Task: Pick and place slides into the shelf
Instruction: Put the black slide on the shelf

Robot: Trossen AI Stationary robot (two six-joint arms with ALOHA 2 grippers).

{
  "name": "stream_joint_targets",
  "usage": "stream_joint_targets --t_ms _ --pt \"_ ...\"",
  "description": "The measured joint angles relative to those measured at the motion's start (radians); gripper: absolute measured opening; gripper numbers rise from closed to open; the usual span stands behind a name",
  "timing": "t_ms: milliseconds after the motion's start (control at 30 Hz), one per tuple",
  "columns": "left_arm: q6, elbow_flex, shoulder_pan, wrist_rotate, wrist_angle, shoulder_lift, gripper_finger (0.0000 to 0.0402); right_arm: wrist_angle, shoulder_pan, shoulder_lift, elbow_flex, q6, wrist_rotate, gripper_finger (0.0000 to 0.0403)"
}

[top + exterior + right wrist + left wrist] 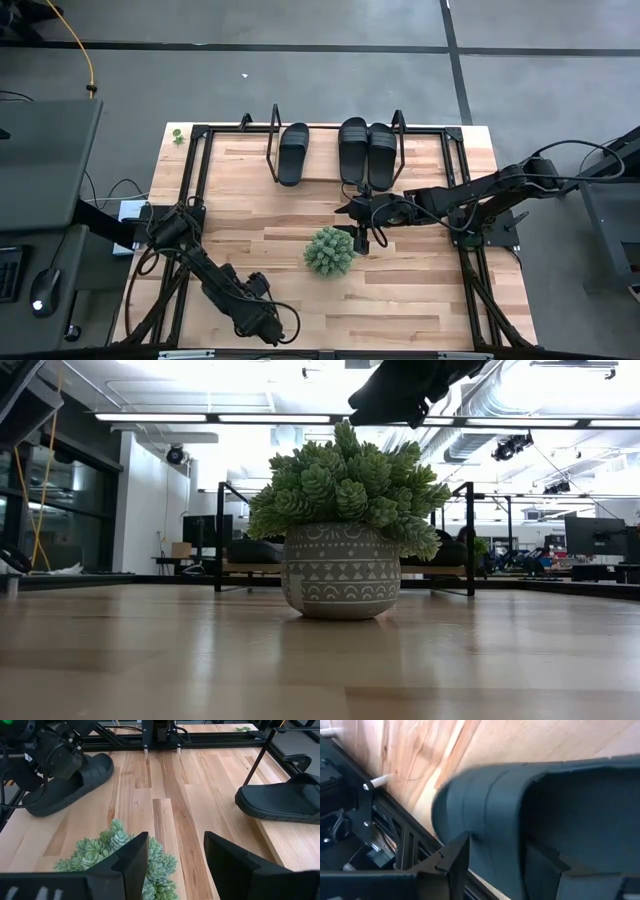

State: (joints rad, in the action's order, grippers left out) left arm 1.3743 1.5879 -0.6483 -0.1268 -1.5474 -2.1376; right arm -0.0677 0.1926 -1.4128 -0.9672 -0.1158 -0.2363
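Note:
Three black slides lie soles down on the shelf's wooden board (320, 165) at the table's far side: one (293, 152) toward the left, two side by side (353, 150) (382, 153) toward the right. The fourth slide (82, 782) is at the table's near left, mostly hidden under my left arm in the high view. My left gripper (262, 318) is part open around it. My right gripper (358, 232) is open and empty, just right of the green plant (329, 250), with its fingers spread above the plant's leaves (120, 855). My left gripper comes down on the slide's strap part (75, 770) at a slant from above. One finger (456, 862) lies against the strap's outer side (485, 815); the slide hides the other finger. The slide lies about level near the tabletop; whether it is lifted clear does not show.
The plant in its patterned pot (340, 575) stands mid-table between the near-left slide and the shelf. The shelf's black hoop end frames (272, 140) (400, 130) rise at both ends. A gap shows on the board (322, 150) between the left slide and the right pair.

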Motion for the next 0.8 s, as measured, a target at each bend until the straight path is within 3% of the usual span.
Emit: stream_joint_targets --t_ms 167,433,633,800 --pt "-0.016 0.000 0.000 0.000 0.000 0.000 0.0123 0.000 0.000 0.000 0.000 0.000 0.000 0.0183" --pt "-0.042 0.000 0.000 -0.012 -0.002 0.000 0.0010 -0.001 0.000 0.000 0.000 0.000 0.000 0.0183" --pt "-0.054 0.000 0.000 -0.012 -0.005 0.000 0.0027 -0.002 0.000 0.000 0.000 0.000 0.000 0.0183" --pt "-0.068 0.002 0.000 -0.012 -0.026 0.000 0.0008 -0.002 0.000 0.000 0.000 0.000 0.000 0.0183"
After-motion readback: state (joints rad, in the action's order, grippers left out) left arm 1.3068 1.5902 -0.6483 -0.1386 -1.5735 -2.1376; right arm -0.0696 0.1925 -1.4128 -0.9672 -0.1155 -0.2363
